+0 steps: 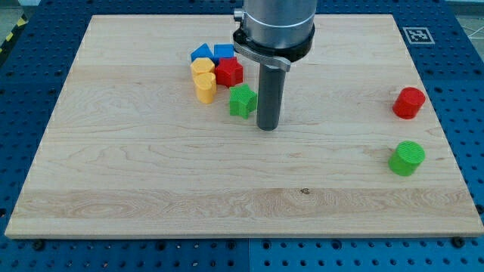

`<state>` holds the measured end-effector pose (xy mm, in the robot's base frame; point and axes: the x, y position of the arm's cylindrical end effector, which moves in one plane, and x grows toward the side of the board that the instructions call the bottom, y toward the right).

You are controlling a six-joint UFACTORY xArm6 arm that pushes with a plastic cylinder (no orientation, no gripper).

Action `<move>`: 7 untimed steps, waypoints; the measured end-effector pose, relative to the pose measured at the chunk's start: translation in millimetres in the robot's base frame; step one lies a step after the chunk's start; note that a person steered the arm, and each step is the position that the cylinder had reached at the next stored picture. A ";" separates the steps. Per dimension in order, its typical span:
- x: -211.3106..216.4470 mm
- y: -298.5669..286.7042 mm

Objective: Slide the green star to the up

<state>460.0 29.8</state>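
Note:
The green star (242,100) lies on the wooden board (136,174), a little above the middle, just below a red star-shaped block (228,72). My tip (267,126) rests on the board close to the green star's right and slightly lower side. I cannot tell whether the rod touches it. The arm's grey body hides the board's top edge above the rod.
Left of the green star is a cluster: two yellow blocks (204,87), a blue triangular block (200,53) and a blue square block (224,51). A red cylinder (409,103) and a green cylinder (407,158) stand near the view's right edge.

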 end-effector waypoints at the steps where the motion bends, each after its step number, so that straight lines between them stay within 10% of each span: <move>1: -3.1 -11.7; 7: -16.6 -5.4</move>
<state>443.4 24.4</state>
